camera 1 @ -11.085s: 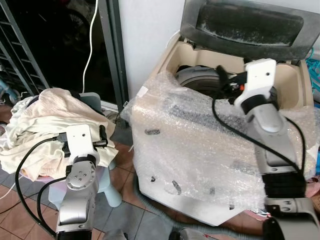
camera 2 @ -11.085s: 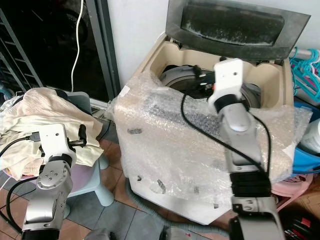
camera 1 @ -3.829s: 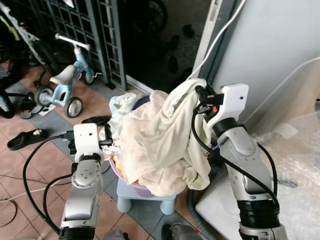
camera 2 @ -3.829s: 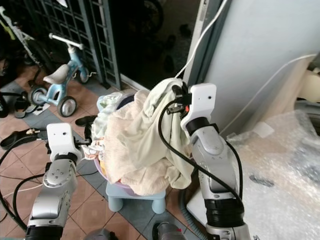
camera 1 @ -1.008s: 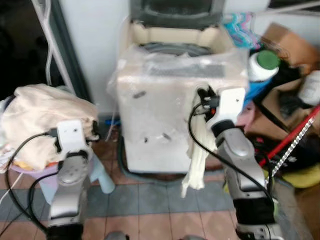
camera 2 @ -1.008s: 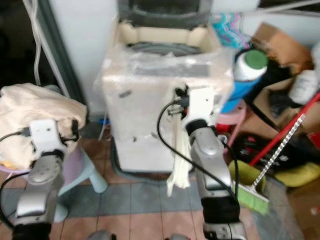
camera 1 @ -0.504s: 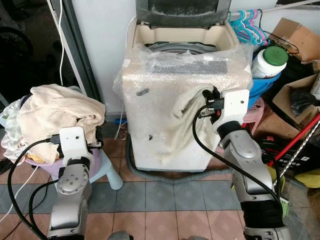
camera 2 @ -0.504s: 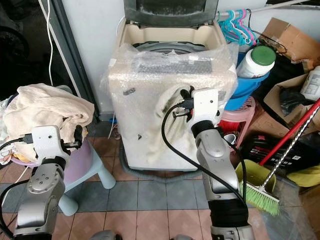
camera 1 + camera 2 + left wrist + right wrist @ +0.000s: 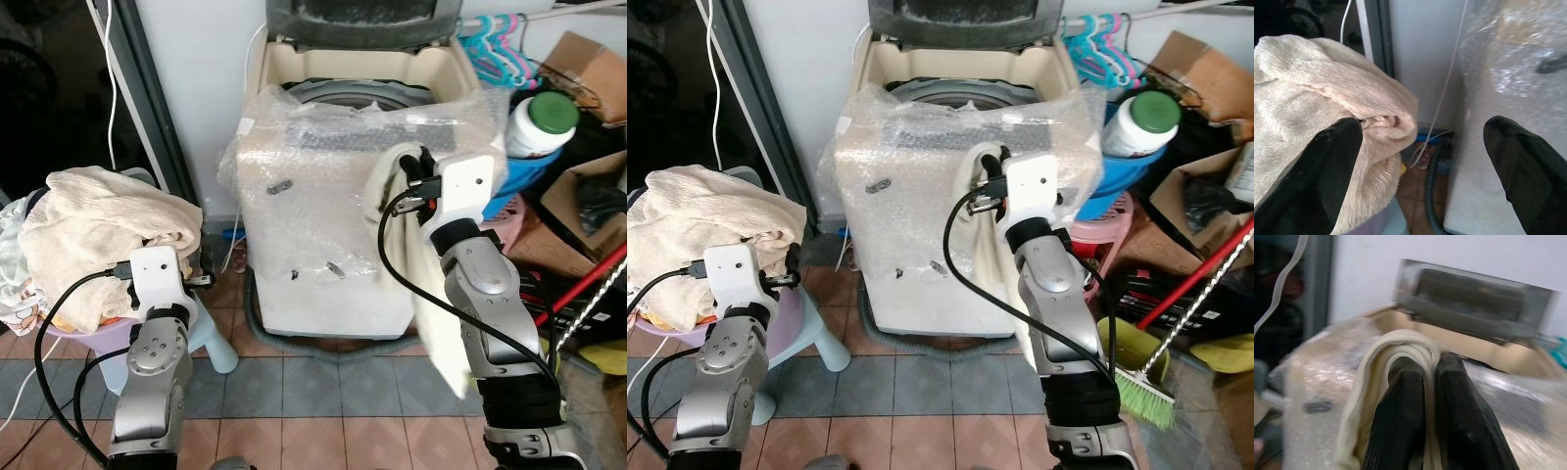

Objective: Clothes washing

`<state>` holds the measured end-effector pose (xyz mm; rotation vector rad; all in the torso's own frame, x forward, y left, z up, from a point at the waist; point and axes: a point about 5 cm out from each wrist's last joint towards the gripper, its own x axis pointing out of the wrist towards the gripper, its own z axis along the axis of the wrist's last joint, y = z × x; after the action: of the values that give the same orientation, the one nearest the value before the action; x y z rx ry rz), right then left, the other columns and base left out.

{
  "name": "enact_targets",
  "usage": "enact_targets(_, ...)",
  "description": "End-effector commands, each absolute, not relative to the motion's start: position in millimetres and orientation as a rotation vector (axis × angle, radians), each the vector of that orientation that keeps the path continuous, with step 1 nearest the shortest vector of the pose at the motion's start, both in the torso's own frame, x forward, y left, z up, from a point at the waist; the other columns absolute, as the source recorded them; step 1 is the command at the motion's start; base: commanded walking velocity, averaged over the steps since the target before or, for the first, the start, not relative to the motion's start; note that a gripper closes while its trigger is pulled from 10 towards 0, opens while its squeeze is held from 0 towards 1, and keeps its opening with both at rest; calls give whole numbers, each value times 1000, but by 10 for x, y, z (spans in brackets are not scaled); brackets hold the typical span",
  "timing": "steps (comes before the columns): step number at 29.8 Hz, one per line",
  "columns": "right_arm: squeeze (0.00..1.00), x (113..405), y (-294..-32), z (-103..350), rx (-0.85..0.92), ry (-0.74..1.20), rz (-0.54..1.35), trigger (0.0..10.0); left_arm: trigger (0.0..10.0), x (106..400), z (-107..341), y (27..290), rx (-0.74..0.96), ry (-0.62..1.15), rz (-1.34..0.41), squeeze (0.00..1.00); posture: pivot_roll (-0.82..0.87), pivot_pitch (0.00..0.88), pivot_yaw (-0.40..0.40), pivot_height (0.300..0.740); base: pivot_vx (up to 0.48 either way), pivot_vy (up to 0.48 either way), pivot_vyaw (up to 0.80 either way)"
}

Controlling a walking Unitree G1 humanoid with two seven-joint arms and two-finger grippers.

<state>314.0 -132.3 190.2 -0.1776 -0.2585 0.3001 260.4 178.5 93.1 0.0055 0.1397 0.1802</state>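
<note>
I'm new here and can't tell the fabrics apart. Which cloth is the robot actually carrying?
Find the bubble-wrapped washing machine with its lid up. In front of it, the right gripper has its fingers shut on a pale cream cloth that hangs down in a long strip, unlike the heaped laundry pile on the stool at the left.

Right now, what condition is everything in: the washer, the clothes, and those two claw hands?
Washing machine: lid up, front wrapped in bubble wrap.
Cream garment: hanging from the right gripper, which is shut on it.
Left gripper: open, holding nothing.
Laundry pile: heaped in a basin on a stool.
</note>
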Motion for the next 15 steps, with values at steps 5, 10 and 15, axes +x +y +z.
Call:
enact_targets(5,0,3345,-1153,2418,-246,-413,474,10000,10000,2611,924,1758,10,140,171,0,-26,0,2,740,305,0,0)
enact_targets(10,0,3479,-1120,2745,-261,-480,532,10000,10000,2624,927,1752,10,136,172,0,-14,0,-8,740,298,0,0)
enact_targets(15,0,3642,-1162,3154,-259,-562,504,10000,10000,2616,931,1762,9,133,181,0,-4,0,-15,740,296,0,0)
